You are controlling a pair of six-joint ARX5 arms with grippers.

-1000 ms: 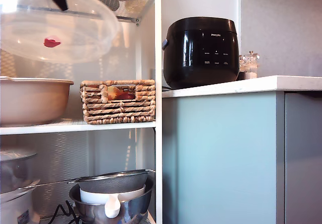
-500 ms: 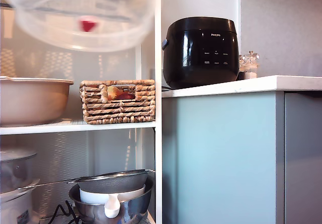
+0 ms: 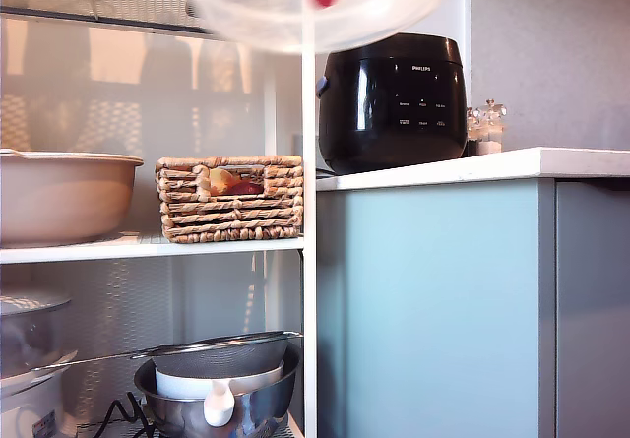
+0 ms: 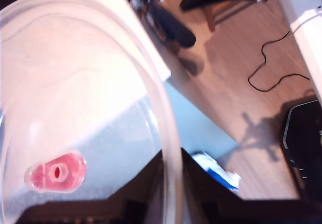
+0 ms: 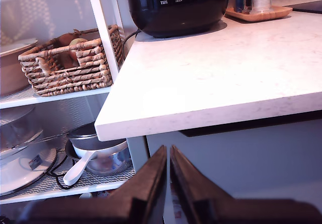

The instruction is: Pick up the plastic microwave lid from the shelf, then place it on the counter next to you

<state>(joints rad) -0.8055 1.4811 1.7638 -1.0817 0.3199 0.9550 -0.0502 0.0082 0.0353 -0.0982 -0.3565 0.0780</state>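
Note:
The plastic microwave lid, a clear shallow dome with a red vent tab, hangs blurred along the top of the exterior view. It spans the shelf's white post and reaches above the black cooker. In the first wrist view my first gripper is shut on the rim of the lid, one finger on each side. My second gripper is shut with nothing in it, low in front of the counter edge. Neither gripper shows in the exterior view. The counter is a white slab over blue-grey fronts.
On the shelf stand a wicker basket and a beige bowl, with a steel bowl and strainer on the mesh tier below. Jars on a wooden tray sit beside the cooker. Bare worktop lies in front of the cooker.
The lid has travelled up and toward the exterior view's right, from in front of the shelf's top tier to over the post and cooker.

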